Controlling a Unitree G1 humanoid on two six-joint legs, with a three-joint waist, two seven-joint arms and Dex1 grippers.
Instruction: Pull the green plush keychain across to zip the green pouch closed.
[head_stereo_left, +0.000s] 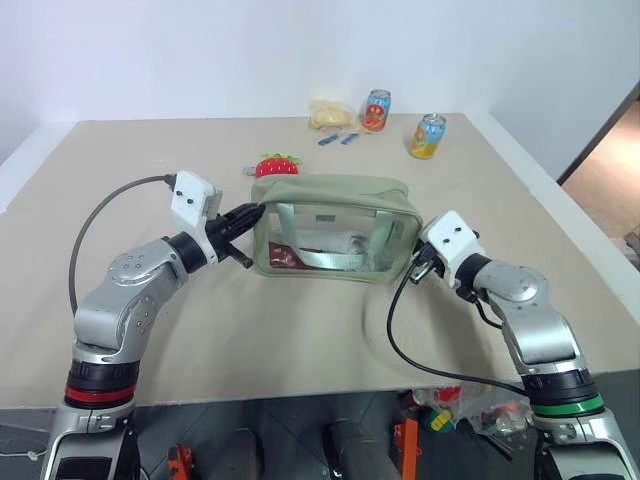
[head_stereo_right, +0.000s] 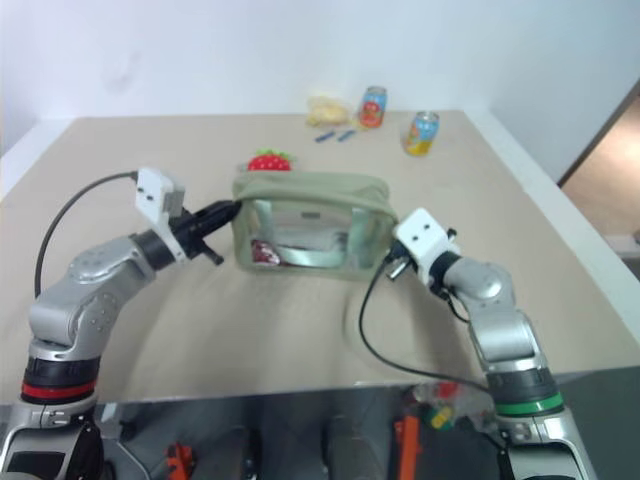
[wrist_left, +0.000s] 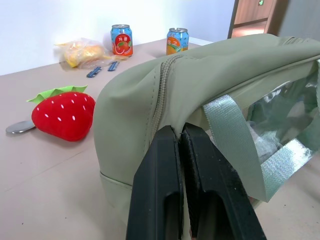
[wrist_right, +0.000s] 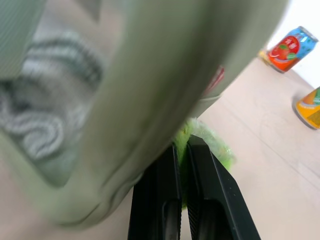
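The soft, light green plush keychain (wrist_right: 202, 142) is pinched between the closed right tool (wrist_right: 184, 150) at the green pouch (head_stereo_left: 330, 228) end, while the closed left tool (wrist_left: 180, 132) grips the limp opposite end, so a firm hold near the zipper pull is advised

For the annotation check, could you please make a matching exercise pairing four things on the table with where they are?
Things:
1. left gripper
2. green plush keychain
3. strawberry plush
4. two drink cans

Places:
A. behind the green pouch
B. at the right gripper fingertips
C. far table edge
D. shut on the pouch's end fabric

Pairs: 1-D, 2-B, 3-A, 4-C
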